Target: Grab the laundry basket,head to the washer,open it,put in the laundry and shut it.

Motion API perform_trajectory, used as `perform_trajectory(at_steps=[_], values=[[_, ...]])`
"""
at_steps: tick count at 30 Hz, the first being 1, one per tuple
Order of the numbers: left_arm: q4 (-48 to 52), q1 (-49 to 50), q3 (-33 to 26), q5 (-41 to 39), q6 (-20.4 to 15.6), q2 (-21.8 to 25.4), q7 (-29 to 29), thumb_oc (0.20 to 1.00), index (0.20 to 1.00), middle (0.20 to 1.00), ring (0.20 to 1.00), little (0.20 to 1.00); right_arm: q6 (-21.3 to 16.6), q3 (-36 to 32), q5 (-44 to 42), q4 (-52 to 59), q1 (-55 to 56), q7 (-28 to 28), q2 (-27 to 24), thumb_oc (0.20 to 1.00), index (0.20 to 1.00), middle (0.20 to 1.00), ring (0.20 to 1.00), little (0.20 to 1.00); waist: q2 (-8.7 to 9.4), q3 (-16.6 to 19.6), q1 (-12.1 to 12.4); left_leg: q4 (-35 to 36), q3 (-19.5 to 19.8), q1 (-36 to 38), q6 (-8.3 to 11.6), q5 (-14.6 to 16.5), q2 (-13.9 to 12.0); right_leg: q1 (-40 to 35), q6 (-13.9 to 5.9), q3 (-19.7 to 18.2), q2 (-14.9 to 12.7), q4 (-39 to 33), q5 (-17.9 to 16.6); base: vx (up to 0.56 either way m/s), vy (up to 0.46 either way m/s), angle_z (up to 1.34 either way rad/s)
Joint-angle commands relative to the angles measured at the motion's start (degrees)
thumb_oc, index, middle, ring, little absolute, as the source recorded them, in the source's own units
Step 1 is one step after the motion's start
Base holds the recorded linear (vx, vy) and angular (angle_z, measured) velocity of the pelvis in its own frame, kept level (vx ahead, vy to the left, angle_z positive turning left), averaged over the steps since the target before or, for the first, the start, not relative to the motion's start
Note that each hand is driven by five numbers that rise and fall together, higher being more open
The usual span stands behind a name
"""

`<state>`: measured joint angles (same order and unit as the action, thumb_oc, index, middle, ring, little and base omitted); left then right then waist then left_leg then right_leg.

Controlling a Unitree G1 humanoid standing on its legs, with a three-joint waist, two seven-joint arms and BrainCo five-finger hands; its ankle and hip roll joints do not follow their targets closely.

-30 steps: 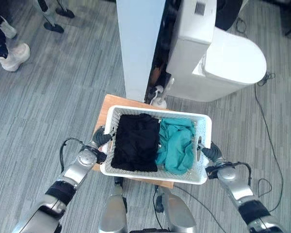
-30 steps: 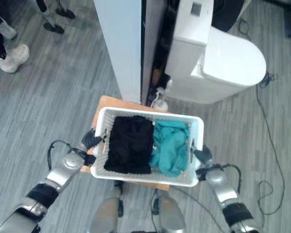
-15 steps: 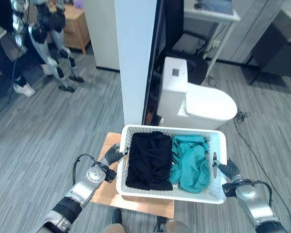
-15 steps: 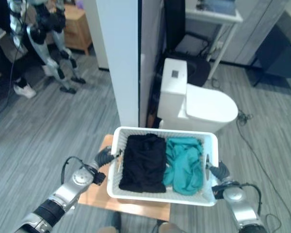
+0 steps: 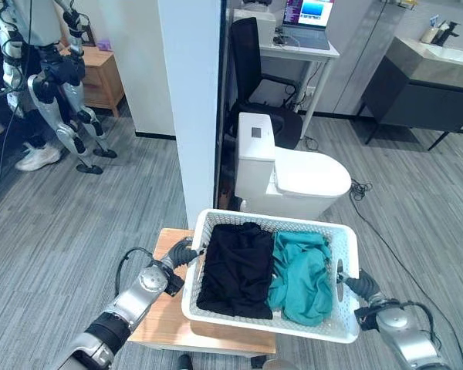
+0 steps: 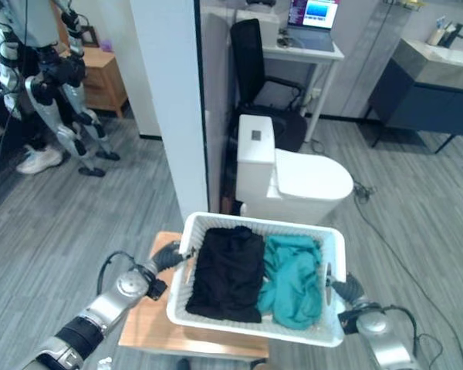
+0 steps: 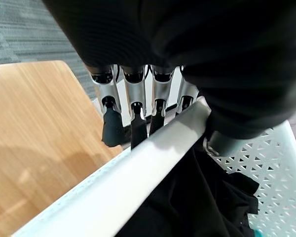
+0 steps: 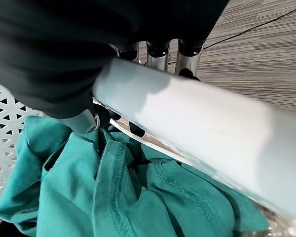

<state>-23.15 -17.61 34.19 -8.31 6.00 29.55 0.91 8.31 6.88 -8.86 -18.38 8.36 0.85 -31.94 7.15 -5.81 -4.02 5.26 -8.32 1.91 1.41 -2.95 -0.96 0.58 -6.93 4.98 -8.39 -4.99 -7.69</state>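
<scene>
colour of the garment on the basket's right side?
Teal garment, beside a black one; clearest in the left eye view.

White laundry basket [image 6: 333,254] held at both short ends, above a small wooden worktop [image 6: 150,327]; it overhangs the worktop's far edge and right edge. Left hand [image 6: 163,257] curled on the basket's left rim, right hand [image 6: 346,290] curled on its right rim. Inside: black garment [image 6: 228,274] in the left half, teal garment [image 6: 291,281] in the right half, touching down the middle. White toilet [image 6: 292,179] on the grey floor [image 6: 77,231] just past the basket, white pillar [image 6: 170,100] to its left. Black office chair [image 6: 256,73] and a desk with an open laptop [image 6: 318,14] behind. Another humanoid robot [image 6: 42,73] stands far left, beside a wooden cabinet [image 6: 102,77].
</scene>
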Motion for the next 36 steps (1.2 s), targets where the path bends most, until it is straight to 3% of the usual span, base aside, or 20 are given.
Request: perform_trajectory(at_steps=[1, 4, 7, 8, 9, 10, 12, 14, 18, 22, 24, 25, 27, 29, 30, 31, 32, 33, 34, 36], values=[[0.92, -10.86, 0.7, -1.76, -6.58, -5.43, 4.37, 0.2, 0.2, 0.2, 0.2, 0.2, -3.29, -3.67, -6.15, 4.23, -6.5, -3.4, -1.06, 0.2, 0.2, 0.2, 0.2, 0.2, -1.64, -1.45, 0.67, -4.46, 3.83, 0.2, -4.51, 9.24, 1.58, 3.15, -4.49, 0.09, -4.48, 6.65, 1.04, -0.09, 0.099, -0.12], [0.52, -12.92, 1.22, -1.4, -6.84, -5.59, 4.25, 0.2, 0.2, 0.2, 0.2, 0.2, -3.55, -3.68, -6.19, 5.2, -6.58, -3.31, -0.65, 0.2, 0.2, 0.2, 0.2, 0.2, -1.48, -2.78, 0.28, -4.1, 1.27, -0.86, -5.07, 8.79, 2.44, 6.85, -5.34, -0.86, -5.38, 7.46, -4.01, -0.17, 0.1, -0.3], [0.67, -14.99, 1.71, -1.64, -6.68, -4.97, 3.73, 0.2, 0.2, 0.2, 0.2, 0.2, -4.2, -2.94, -6.49, 6.11, -6.92, -2.9, -0.17, 0.2, 0.2, 0.2, 0.2, 0.2, -3.18, -4.88, 0.53, -5.7, -2.36, -2.77, -5.32, 8.4, 0.8, 7.67, -3.49, 6.98, -5.21, 14.58, 1.44, -0.2, 0.087, -0.8], [0.63, -15.06, 1.72, -1.64, -6.69, -4.97, 3.73, 0.2, 0.2, 0.2, 0.2, 0.2, -4.2, -2.97, -6.49, 6.11, -6.97, -2.9, -0.15, 0.2, 0.2, 0.2, 0.2, 0.2, -3.1, -4.77, 0.47, -5.76, -2.33, -3.06, -5.33, 8.25, 0.88, 7.95, -3.43, 6.99, -5.31, 14.71, 1.43, -0.19, 0.129, -0.61], [0.4, -15.94, 1.8, -1.86, -6.43, -4.82, 3.79, 0.2, 0.2, 0.2, 0.2, 0.2, -4.52, -3.01, -6.52, 6.43, -6.57, -2.75, 0.26, 0.2, 0.2, 0.2, 0.2, 0.2, -3.78, -5.11, 0.78, -7.14, -4.59, -3.93, -5.49, 8.12, 0.16, 7.09, -2.05, 12.49, -5.26, 21.19, 6.25, -0.11, 0.076, -0.49], [0.39, -15.95, 1.81, -1.86, -6.43, -4.82, 3.79, 0.2, 0.2, 0.2, 0.2, 0.2, -4.51, -3.03, -6.51, 6.46, -6.54, -2.75, 0.27, 0.2, 0.2, 0.2, 0.2, 0.2, -3.72, -5.12, 0.77, -7.23, -4.58, -3.96, -5.48, 8.18, 0.21, 7.2, -2.04, 12.46, -5.36, 21.47, 6.44, -0.11, 0.121, -0.52], [0.53, -16.28, 1.12, -1.82, -5.9, -4.22, 3.89, 0.2, 0.2, 0.2, 0.2, 0.2, -4.59, -3.04, -5.97, 6.6, -6.2, -2.8, 0.81, 0.2, 0.2, 0.2, 0.2, 0.2, -3.97, -4.31, 1.48, -7.84, -7.19, -3.91, -5.54, 9.12, -0.31, 5.34, -1.88, 15.79, -5.5, 26.49, 11.03, -0.06, 0.046, -0.84], [0.71, -15.38, -0.86, -3.04, -5.43, -3.06, 3.39, 0.2, 0.2, 0.2, 0.2, 0.2, -4.3, -2.26, -4.98, 5.13, -6.7, -3.04, 1.55, 0.2, 0.2, 0.2, 0.2, 0.2, -3.64, -2.33, 2.92, -8.13, -12.44, -4.62, -5.75, 8.74, -1.02, 1.36, -1.29, 18.56, -5.91, 28.11, 13.09, -0.21, -0.06, -1.26], [-0.32, -14.85, -2.57, -4.09, -5.39, -1.39, 2.65, 0.2, 0.2, 0.2, 0.2, 0.2, -4.18, -0.65, -5.23, 1.9, -8.45, -2.53, 2.41, 0.2, 0.2, 0.2, 0.2, 0.2, -2.48, 0.5, 5.03, -8.85, -18.35, -7.57, -5.48, 7.32, -1.94, -4.1, -2.28, 16.47, -4.17, 24.46, 10.98, -0.2, -0.12, -1.24], [-0.78, -14.49, -4.33, -4.41, -5.95, -1.21, 1.87, 0.2, 0.2, 0.2, 0.2, 0.2, -4.4, -0.27, -5.57, 0.94, -9.26, -1.89, 2.06, 0.2, 0.2, 0.2, 0.2, 0.2, -2.25, 1.33, 5.98, -9.41, -20.86, -9.61, -3.92, 5.61, -3.82, -7.09, -1.54, 13.72, -1.73, 17.09, 13.64, -0.18, -0.196, -1.08], [-1.51, -14.36, -5.27, -5.51, -6.3, -1.39, 1.49, 0.2, 0.2, 0.2, 0.2, 0.2, -4.69, 0.09, -6.42, 1.06, -9.77, -1.37, 1.4, 0.2, 0.2, 0.2, 0.2, 0.2, -2.67, 1.13, 6.46, -10.78, -21.53, -12.08, -1.15, 2.03, -7.41, -8.43, 0.41, 12.69, 0.96, 10.62, 17.66, -0.25, -0.351, -0.77], [-1.57, -14.39, -5.29, -5.53, -6.33, -1.44, 1.49, 0.2, 0.2, 0.2, 0.2, 0.2, -4.68, 0.1, -6.44, 1.07, -9.78, -1.36, 1.34, 0.2, 0.2, 0.2, 0.2, 0.2, -2.77, 1.1, 6.54, -10.81, -21.55, -12.08, -0.92, 1.81, -7.66, -8.47, 0.66, 12.62, 1.21, 10.45, 17.59, -0.23, -0.392, -0.39], [-2.34, -14.29, -6.22, -6.23, -6.49, -1.44, 1.01, 0.2, 0.2, 0.2, 0.2, 0.2, -4.9, -0.27, -6.91, 1.72, -9.09, -1.39, -0.24, 0.2, 0.2, 0.2, 0.2, 0.2, -3.67, 0.1, 6.03, -8.44, -19.85, -12.52, 1.85, -3.49, -10.03, -8.36, 2.08, 11.71, 4.4, 7.92, 18.74, -0.23, -0.356, -0.58], [-2.47, -14.46, -6.36, -6.29, -6.63, -1.49, 0.87, 0.2, 0.2, 0.2, 0.2, 0.2, -5.06, -0.81, -7.19, 2.0, -8.87, -1.16, -1.06, 0.2, 0.2, 0.2, 0.2, 0.2, -4.3, -0.32, 5.54, -6.76, -18.54, -12.79, 2.75, -5.75, -10.64, -8.59, 2.51, 11.95, 5.49, 6.85, 18.8, -0.25, -0.268, -0.15], [-3.22, -15.43, -5.6, -6.34, -6.63, -1.77, 0.55, 0.2, 0.2, 0.2, 0.2, 0.2, -5.16, -1.69, -7.78, 2.03, -8.67, -0.51, -2.64, 0.2, 0.2, 0.2, 0.2, 0.2, -4.72, -1.98, 5.37, -6.47, -15.59, -14.06, 4.58, -8.52, -11.85, -7.94, 3.65, 11.53, 6.81, 7.1, 18.82, -0.28, -0.275, 0.04], [-3.35, -15.63, -5.53, -6.36, -6.68, -1.89, 0.53, 0.2, 0.2, 0.2, 0.2, 0.2, -5.17, -1.81, -7.81, 2.02, -8.7, -0.51, -2.7, 0.2, 0.2, 0.2, 0.2, 0.2, -4.86, -2.08, 5.3, -6.58, -15.34, -14.22, 4.69, -8.62, -11.97, -7.91, 3.77, 11.69, 6.96, 7.17, 18.86, -0.34, -0.299, 0.23], [-3.92, -16.72, -5.16, -6.8, -6.7, -2.0, 0.22, 0.2, 0.2, 0.2, 0.2, 0.2, -5.28, -1.93, -8.51, 2.2, -9.39, -0.06, -4.14, 0.2, 0.2, 0.2, 0.2, 0.2, -4.23, -3.56, 5.68, -9.05, -7.03, -14.04, 3.92, -5.04, -10.1, -6.68, 4.32, 10.83, 6.65, 7.75, 18.12, -0.28, -0.143, 0.17], [-3.97, -17.02, -5.15, -6.89, -6.84, -1.91, 0.11, 0.2, 0.2, 0.2, 0.2, 0.2, -5.31, -2.26, -9.14, 2.41, -9.72, 0.02, -5.0, 0.2, 0.2, 0.2, 0.2, 0.2, -3.9, -4.46, 5.55, -13.24, -2.48, -15.01, 2.79, -2.99, -8.83, -5.96, 4.68, 11.29, 6.11, 7.86, 16.79, -0.4, -0.183, 0.06], [-4.05, -17.35, -4.88, -7.66, -6.86, -2.1, -0.16, 0.2, 0.2, 0.2, 0.2, 0.2, -5.04, -2.16, -9.7, 2.3, -10.95, -0.02, -5.99, 0.2, 0.2, 0.2, 0.2, 0.2, -3.07, -5.08, 5.27, -21.17, 2.12, -15.19, 2.05, 1.13, -6.83, -4.98, 4.95, 10.77, 4.97, 7.74, 15.05, -0.29, -0.081, -0.27], [-3.9, -16.62, -5.38, -7.89, -6.75, -2.24, -0.34, 0.2, 0.2, 0.2, 0.2, 0.2, -5.09, -1.35, -10.49, 1.81, -12.34, -0.75, -6.53, 0.2, 0.2, 0.2, 0.2, 0.2, -3.09, -4.87, 5.29, -25.54, 4.31, -12.21, 1.22, 5.58, -4.75, -4.26, 4.67, 9.27, 4.73, 7.44, 13.82, -0.13, -0.025, -0.34]])
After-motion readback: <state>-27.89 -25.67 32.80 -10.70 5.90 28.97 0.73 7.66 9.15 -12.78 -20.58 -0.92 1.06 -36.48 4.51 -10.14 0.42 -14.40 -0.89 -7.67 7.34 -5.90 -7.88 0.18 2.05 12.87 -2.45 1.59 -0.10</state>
